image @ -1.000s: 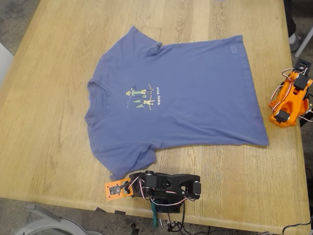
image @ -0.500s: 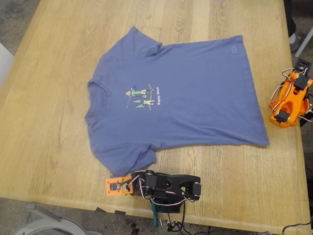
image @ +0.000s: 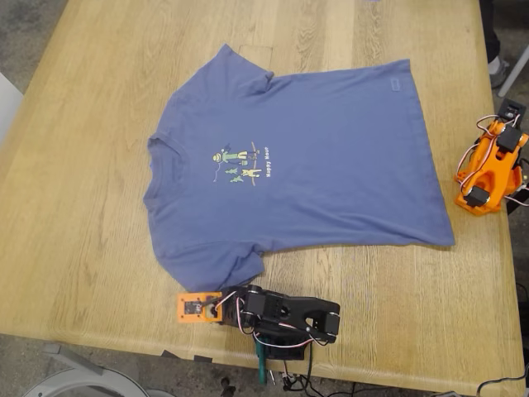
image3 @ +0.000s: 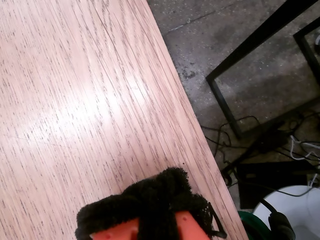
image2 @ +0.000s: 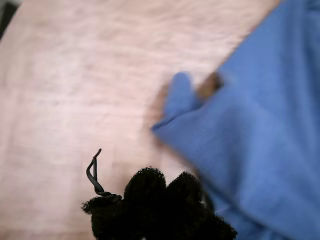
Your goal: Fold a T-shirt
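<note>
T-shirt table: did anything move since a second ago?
My first gripper crept up the exterior view to the T-shirt's nearest sleeve corner; no grip shows yet. The T-shirt stayed flat, and the orange arm stayed put.

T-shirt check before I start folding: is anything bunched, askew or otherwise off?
Mostly fine. The T-shirt lies flat and spread on the table, print up. One oddity: the sleeve nearest my first gripper has its corner curled over in the first wrist view, so it is not fully flat. My second gripper is clear of the cloth.
</note>
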Tool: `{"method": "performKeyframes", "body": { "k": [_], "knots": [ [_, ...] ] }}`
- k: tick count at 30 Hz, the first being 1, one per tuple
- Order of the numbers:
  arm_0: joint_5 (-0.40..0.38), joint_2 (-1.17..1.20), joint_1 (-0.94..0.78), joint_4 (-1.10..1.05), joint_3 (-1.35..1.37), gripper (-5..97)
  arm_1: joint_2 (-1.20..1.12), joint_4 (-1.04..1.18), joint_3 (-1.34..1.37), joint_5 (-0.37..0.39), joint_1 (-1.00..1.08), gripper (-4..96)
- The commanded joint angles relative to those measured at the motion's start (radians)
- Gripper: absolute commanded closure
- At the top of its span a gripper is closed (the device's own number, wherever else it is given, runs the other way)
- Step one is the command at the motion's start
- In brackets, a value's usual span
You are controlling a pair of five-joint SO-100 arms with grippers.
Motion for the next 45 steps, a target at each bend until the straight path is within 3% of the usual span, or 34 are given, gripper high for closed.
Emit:
{"method": "performKeyframes", "body": {
  "k": [1,5,9,14,20,24,29,33,39,45],
  "knots": [
    [0.021,0.11,0.075,-0.15,-0.017,84,-0.003,0.005,0.067,-0.003,0.041,86.8],
    [0.025,0.11,0.109,-0.333,-0.021,80,-0.003,0.005,0.067,0.0,0.046,86.1],
    [0.028,0.11,0.106,-0.336,-0.041,80,-0.003,0.005,0.067,0.0,0.052,76.9],
    [0.018,0.11,0.127,-0.351,-0.023,80,-0.003,0.005,0.067,0.002,0.003,74.9],
    [0.018,0.11,0.195,-0.368,-0.038,74,-0.002,-0.092,-0.029,0.006,-0.034,64.5],
    [0.086,0.11,0.206,-0.334,-0.087,67,-0.002,-0.138,-0.187,0.049,-0.058,61.1],
    [0.057,0.109,0.241,-0.249,-0.179,53,-0.002,-0.067,-0.42,0.167,-0.135,57.5],
    [0.048,0.107,0.241,-0.206,-0.253,47,-0.002,-0.044,-0.575,0.198,-0.158,54.1],
    [0.058,0.067,0.253,-0.04,-0.431,43,-0.003,0.072,-0.847,0.198,-0.342,52.9],
    [0.101,-0.175,0.279,0.091,-0.729,42,-0.031,0.318,-1.123,0.178,-0.571,52.7]
  ]
}}
